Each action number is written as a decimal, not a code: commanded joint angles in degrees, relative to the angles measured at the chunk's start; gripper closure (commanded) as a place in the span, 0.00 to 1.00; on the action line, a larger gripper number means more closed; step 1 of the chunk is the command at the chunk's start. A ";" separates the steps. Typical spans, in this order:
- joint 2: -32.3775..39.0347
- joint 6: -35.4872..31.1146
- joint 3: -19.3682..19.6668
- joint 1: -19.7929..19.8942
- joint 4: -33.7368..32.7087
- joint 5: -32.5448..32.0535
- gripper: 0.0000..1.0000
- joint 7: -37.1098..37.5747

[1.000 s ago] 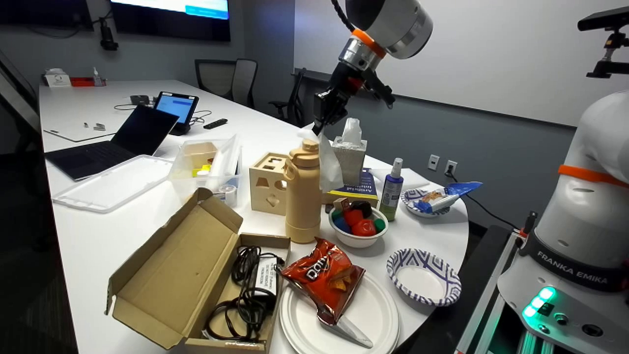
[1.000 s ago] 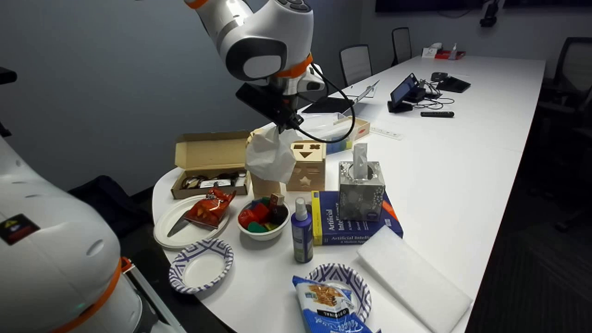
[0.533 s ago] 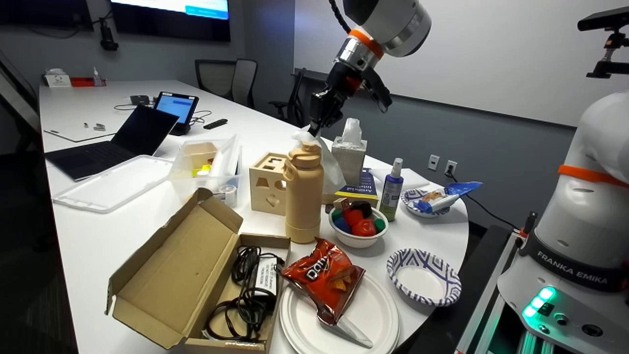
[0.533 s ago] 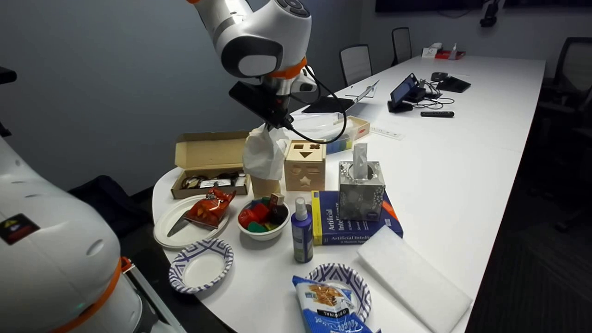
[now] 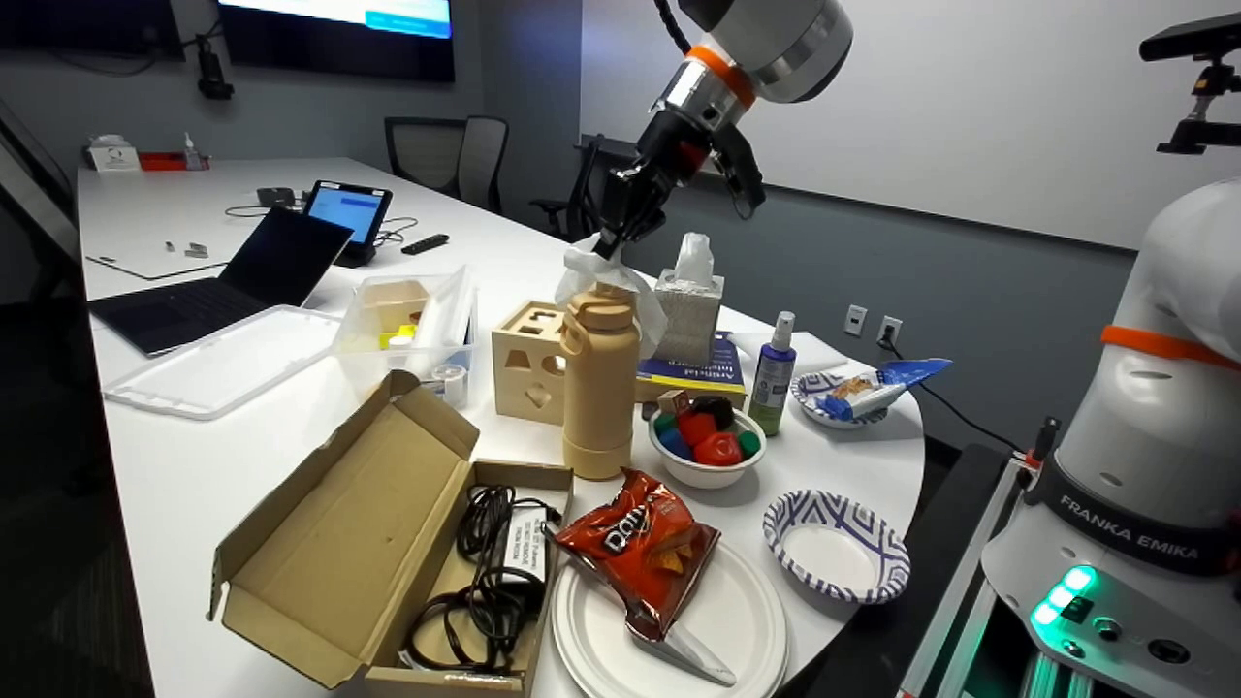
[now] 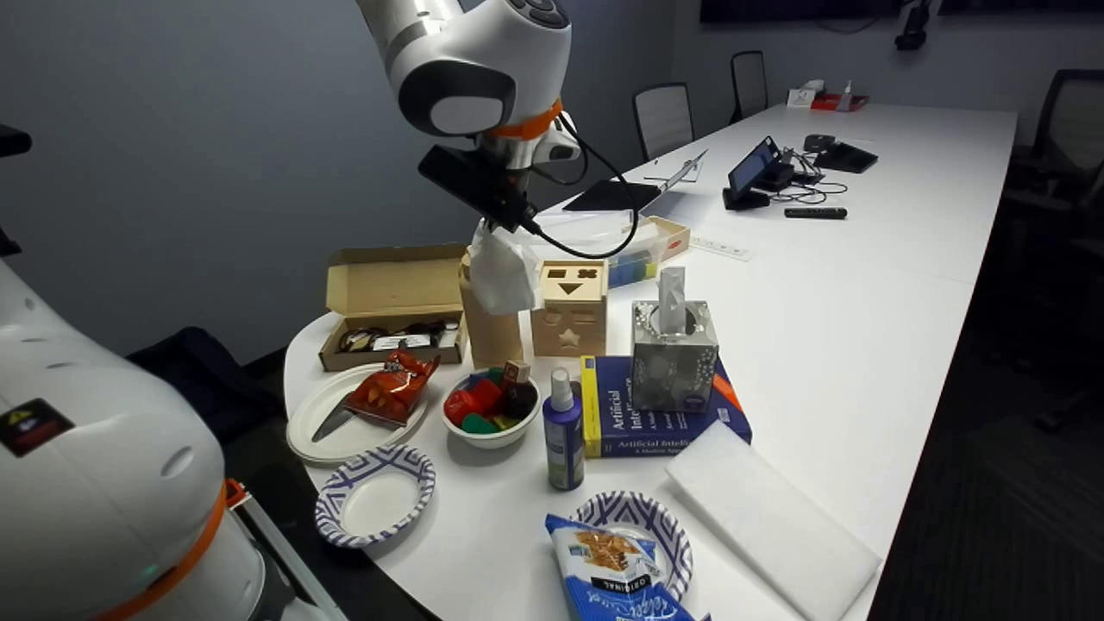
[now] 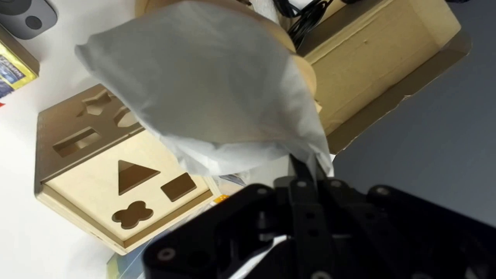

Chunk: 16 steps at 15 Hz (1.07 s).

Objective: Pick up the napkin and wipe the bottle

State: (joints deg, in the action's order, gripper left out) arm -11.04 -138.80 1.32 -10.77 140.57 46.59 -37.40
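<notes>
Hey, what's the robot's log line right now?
gripper: shut on napkin | napkin: hanging at top of bottle | bottle: upright | touching: unclear

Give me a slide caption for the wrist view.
Gripper pinches white paper napkin partly hiding the tan bottle; wooden shape sorter at picture left.

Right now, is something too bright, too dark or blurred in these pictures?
In an exterior view, the wall screen is partly overexposed; in both exterior views, the floor is nearly black; in the wrist view, the napkin is shaded grey, the tool dark and soft.
</notes>
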 commanded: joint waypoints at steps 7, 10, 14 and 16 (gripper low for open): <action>-2.17 7.97 -1.20 0.87 0.26 1.41 1.00 -3.36; -2.96 8.42 -1.76 1.29 0.75 -0.43 1.00 -1.36; -3.43 6.45 -2.47 2.15 1.65 -2.85 1.00 1.77; -3.75 6.80 -2.50 2.72 2.11 -4.16 1.00 3.62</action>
State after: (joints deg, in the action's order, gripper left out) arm -12.33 -132.01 -0.29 -9.48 140.87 45.04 -37.20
